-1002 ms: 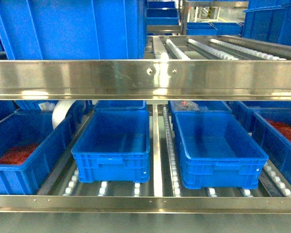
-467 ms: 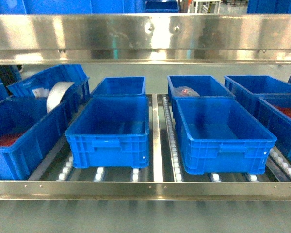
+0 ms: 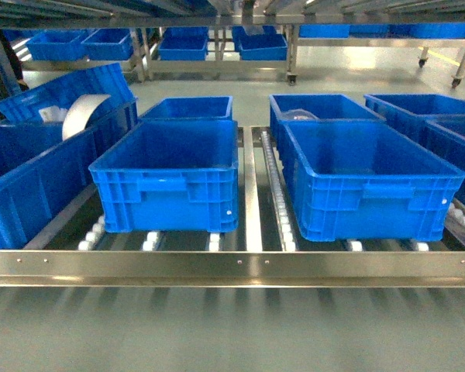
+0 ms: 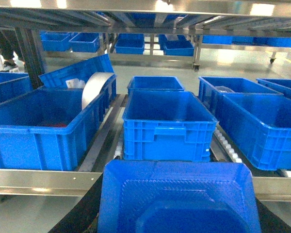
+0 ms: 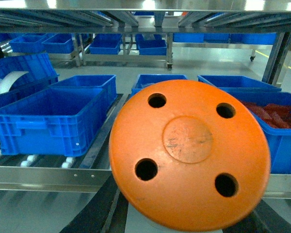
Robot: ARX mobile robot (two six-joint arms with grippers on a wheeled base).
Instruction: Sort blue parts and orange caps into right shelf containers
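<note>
A steel roller shelf (image 3: 240, 267) carries rows of blue crates (image 3: 167, 174); the near right crate (image 3: 368, 178) sits beside the middle one, apart. At far left a tilted crate holds a white roll (image 3: 81, 115). A crate at far right holds red pieces (image 5: 271, 114). The left gripper holds a blue tray-shaped part (image 4: 177, 199); the right gripper holds an orange disc with four holes (image 5: 189, 155). Both grippers are hidden, so their opening cannot be told.
</note>
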